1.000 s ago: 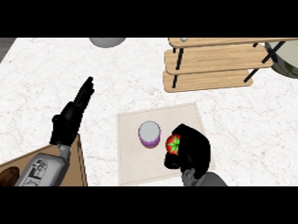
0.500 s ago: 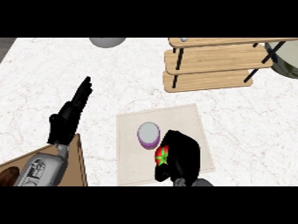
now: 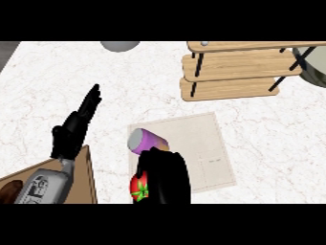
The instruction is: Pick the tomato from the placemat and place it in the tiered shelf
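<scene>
Right hand (image 3: 164, 174), curled round the tomato (image 3: 138, 187), has drawn it back to the placemat's (image 3: 204, 143) 7 o'clock corner, so the grasp looks made. Tiered shelf (image 3: 236, 72) waits at 1 o'clock; left hand (image 3: 73, 131) rests open at 9.

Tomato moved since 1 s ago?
Yes. The tomato, in the right hand, shifted toward the view's lower left, to the near-left corner of the placemat, away from the tiered shelf.

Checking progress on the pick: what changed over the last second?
The right robot hand, curled round the tomato, moved with it toward the view's lower left, to the near edge of the placemat. The purple item seems tipped and nudged left. The left robot hand and the shelf stayed put.
</scene>
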{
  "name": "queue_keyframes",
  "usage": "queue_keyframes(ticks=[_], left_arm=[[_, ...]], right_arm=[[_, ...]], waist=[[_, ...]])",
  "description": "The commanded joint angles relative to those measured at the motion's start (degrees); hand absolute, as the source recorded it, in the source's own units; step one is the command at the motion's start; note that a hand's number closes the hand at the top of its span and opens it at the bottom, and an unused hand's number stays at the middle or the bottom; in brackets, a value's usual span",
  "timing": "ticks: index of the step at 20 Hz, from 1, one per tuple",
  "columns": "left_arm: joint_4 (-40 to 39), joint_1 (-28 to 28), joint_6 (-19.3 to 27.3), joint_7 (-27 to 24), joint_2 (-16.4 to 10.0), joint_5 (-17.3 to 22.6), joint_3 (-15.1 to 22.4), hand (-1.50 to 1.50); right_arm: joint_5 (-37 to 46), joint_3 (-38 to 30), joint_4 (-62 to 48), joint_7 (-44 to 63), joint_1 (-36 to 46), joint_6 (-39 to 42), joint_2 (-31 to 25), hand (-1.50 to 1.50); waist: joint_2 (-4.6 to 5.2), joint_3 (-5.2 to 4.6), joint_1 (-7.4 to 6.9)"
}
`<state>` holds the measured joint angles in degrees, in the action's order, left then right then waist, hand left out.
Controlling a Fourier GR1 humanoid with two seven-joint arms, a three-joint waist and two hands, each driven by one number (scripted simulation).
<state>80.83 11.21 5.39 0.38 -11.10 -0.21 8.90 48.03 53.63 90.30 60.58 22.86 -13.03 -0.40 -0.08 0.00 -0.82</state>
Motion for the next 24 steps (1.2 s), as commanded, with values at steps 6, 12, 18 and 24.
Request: queue_keyframes(ticks=[6,12,18,24], left_arm=[[-0.99,0.87,0.97,0.50,0.82,-1.91,0.15,0.00],[0.58,-0.08,1.91,1.48,2.26,-1.76,0.29,0.00],[2.30,-3.52,-0.59,-0.15,0.10,-0.97,-0.35,0.00],[3.96,-2.92,0.10,2.06,0.74,-1.83,0.15,0.00]], right_arm=[[8.22,2.03,16.45,13.54,5.91,-6.41,0.38,1.50],[15.66,-4.71,22.49,18.86,9.32,2.58,0.37,1.50],[18.93,-13.68,27.45,20.45,16.93,13.10,0.36,1.50],[21.96,-21.19,25.25,17.69,21.58,18.48,0.36,1.50]], waist=[[-0.26,-0.06,1.05],[-0.49,-0.08,1.60],[-0.55,-0.11,1.41],[-0.38,-0.07,1.20]])
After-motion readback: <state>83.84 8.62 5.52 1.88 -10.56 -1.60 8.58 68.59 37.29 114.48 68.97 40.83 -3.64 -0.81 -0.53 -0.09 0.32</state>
